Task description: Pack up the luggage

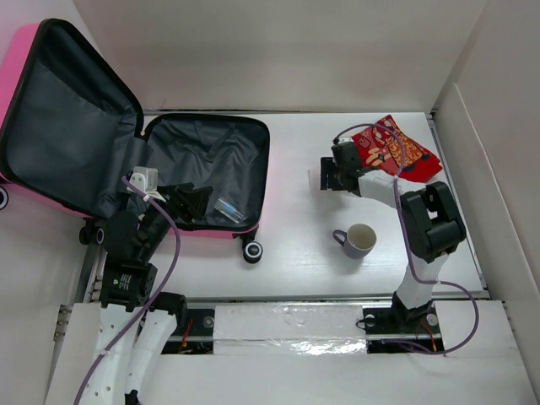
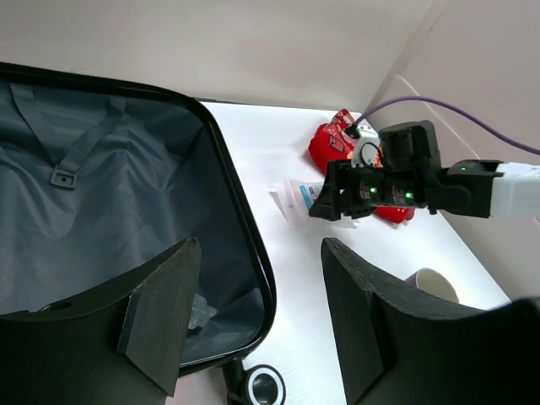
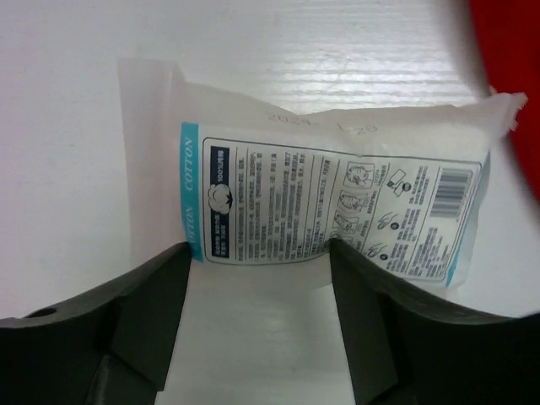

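Left pincer [image 2: 258,257] hovers spread; luggage [image 2: 101,194] rim beneath.

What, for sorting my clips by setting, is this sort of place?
Probably a robot lab test cell, not a home: a white table boxed in by plain white panels, a left arm and right arm bolted at its near edge, and staged props, an open pink suitcase and a mug.

white packet [image 3: 337,211]: teal strip reads "COTTON" twice, vertical; barcode at its right end; fine print and faint stamped digits unreadable
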Available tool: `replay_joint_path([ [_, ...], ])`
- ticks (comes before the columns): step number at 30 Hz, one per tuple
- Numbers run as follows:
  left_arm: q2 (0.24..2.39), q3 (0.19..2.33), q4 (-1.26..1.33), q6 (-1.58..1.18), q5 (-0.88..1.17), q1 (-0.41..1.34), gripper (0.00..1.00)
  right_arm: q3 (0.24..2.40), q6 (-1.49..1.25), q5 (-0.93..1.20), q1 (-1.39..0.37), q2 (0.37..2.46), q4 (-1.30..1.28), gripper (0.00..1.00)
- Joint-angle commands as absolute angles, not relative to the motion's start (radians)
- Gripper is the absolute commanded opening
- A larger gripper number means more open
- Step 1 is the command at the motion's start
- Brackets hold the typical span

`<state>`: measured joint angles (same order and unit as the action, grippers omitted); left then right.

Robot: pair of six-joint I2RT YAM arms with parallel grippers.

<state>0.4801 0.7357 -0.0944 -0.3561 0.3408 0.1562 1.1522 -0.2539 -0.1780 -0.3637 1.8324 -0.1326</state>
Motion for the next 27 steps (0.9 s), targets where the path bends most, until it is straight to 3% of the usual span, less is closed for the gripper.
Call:
replay_joint_path([
  [1, 0.466, 0.753, -0.048, -0.345, 0.348, 0.16, 0.56, 1.198, -0.236, -0.133, -0.374, 1.904, -0.184, 0.61],
  [2, 0.469, 0.756, -0.049, -0.344, 0.341, 0.16, 0.56, 1.201, -0.238, -0.124, -0.374, 1.919, -0.186, 0.51],
  [3, 0.474, 0.755, -0.051, -0.344, 0.341, 0.16, 0.56, 1.201, -0.241, -0.126, -0.385, 1.922, -0.183, 0.31],
  [6, 0.468, 0.752, -0.046, -0.345, 0.353, 0.16, 0.56, 1.198, -0.245, -0.144, -0.396, 1.898, -0.173, 0.08],
  [12, 0.477, 0.75, -0.041, -0.347, 0.359, 0.16, 0.56, 1.158, -0.216, -0.212, -0.497, 1.697, -0.12, 0.01],
  [17, 0.479, 0.753, -0.043, -0.347, 0.353, 0.16, 0.56, 1.282, -0.198, -0.039, -0.65, 1.62, -0.072, 0.02],
  [19, 0.474, 0.75, -0.038, -0.348, 0.357, 0.16, 0.56, 1.412, -0.199, 0.033, -0.735, 1.646, -0.037, 0.13],
  [20, 0.471, 0.75, -0.038, -0.348, 0.356, 0.16, 0.56, 1.457, -0.199, 0.067, -0.756, 1.682, -0.026, 0.27],
  [21, 0.469, 0.753, -0.041, -0.345, 0.342, 0.16, 0.56, 1.5, -0.198, 0.116, -0.787, 1.698, -0.025, 0.6],
  [25, 0.459, 0.753, -0.054, -0.342, 0.319, 0.16, 0.56, 1.534, -0.201, 0.098, -0.786, 1.668, 0.03, 0.94],
  [27, 0.451, 0.755, -0.052, -0.342, 0.324, 0.16, 0.56, 1.439, -0.198, 0.04, -0.767, 1.596, 0.034, 0.97],
])
